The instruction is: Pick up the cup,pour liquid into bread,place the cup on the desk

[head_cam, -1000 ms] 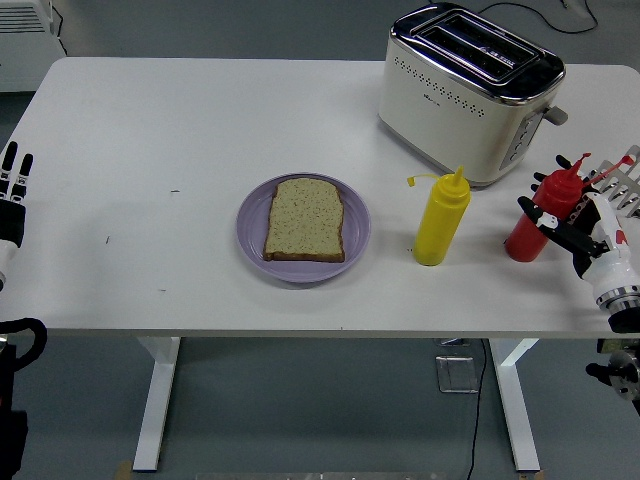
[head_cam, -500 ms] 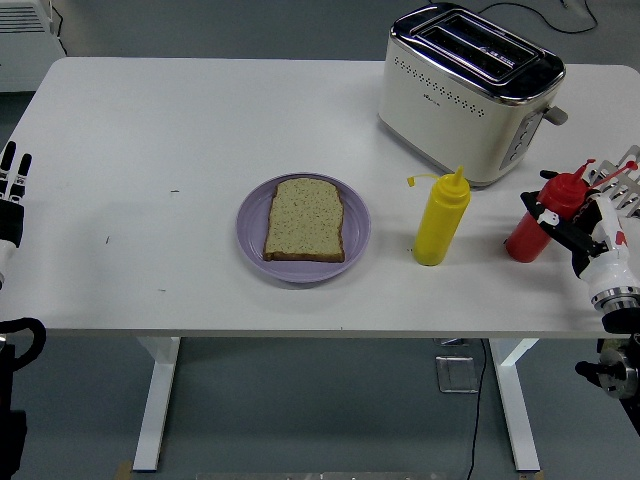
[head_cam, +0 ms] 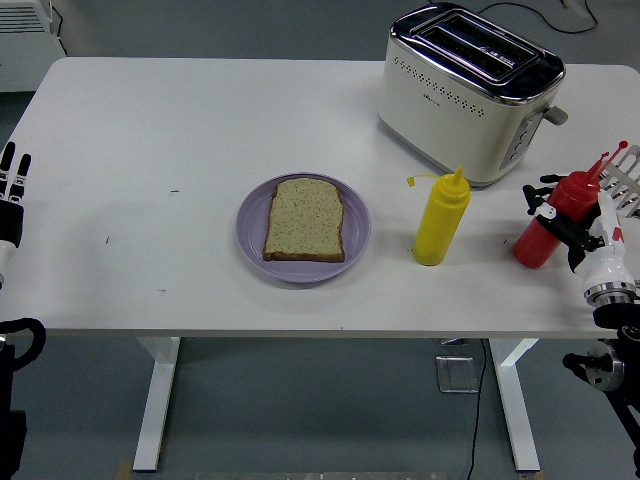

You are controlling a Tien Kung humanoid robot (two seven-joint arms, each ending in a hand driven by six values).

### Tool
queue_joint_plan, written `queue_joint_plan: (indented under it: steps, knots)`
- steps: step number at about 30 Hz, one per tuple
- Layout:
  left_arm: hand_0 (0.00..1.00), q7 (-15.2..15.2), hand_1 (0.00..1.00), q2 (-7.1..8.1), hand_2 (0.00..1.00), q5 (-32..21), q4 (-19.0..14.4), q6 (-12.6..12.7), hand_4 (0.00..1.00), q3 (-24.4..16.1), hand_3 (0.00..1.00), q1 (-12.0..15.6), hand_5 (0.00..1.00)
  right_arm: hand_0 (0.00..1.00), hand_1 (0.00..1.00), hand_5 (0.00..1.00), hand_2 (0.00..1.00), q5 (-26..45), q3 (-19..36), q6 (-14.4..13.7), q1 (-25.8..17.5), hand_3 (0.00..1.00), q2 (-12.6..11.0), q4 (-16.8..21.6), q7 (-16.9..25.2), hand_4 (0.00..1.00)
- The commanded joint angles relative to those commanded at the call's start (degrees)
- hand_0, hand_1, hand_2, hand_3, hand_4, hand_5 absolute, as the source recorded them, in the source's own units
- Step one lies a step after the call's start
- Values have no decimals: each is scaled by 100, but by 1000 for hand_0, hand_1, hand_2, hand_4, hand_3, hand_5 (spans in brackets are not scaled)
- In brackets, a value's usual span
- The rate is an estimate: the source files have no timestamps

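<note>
At the right edge of the frame, the right robot hand [head_cam: 572,222] grasps the red bottle [head_cam: 553,222], which leans right. The bread [head_cam: 305,219] lies on a purple plate [head_cam: 357,232] mid-tabletop [head_cam: 150,130], the yellow bottle [head_cam: 441,218] just right of it. The left robot hand [head_cam: 10,195] rests at the left edge, fingers straight and released

A red bottle [head_cam: 548,226], a yellow bottle [head_cam: 441,221], a purple plate [head_cam: 356,231] under speckled tan bread [head_cam: 305,219], a cream-and-chrome toaster [head_cam: 468,92], a white table [head_cam: 200,130].
</note>
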Motion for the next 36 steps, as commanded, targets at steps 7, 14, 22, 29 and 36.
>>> queue_joint_plan:
  steps: [7,14,22,29,36]
  knots:
    - [786,-2,738,1,740,0,0,-1,508,9,694,2,998,196,242,78,337,133,32,-124,-14,409,-1,71,42,762]
    - [786,-1,738,3,739,1,-3,-2,508,16,694,16,998,145,233,68,337,110,179,-290,-53,409,-46,301,8,737]
    - [786,-3,737,8,740,1,-6,-4,508,21,694,27,998,134,254,31,352,-331,377,-375,-104,421,-146,744,-125,683]
    - [786,-3,737,14,740,1,-9,-4,509,5,693,32,998,141,255,15,359,-1204,470,-464,53,423,-318,1157,-311,658]
    - [786,-8,737,7,740,-12,-5,-1,507,-33,693,21,998,174,259,2,363,-2394,184,-907,582,431,-604,1292,-694,573]
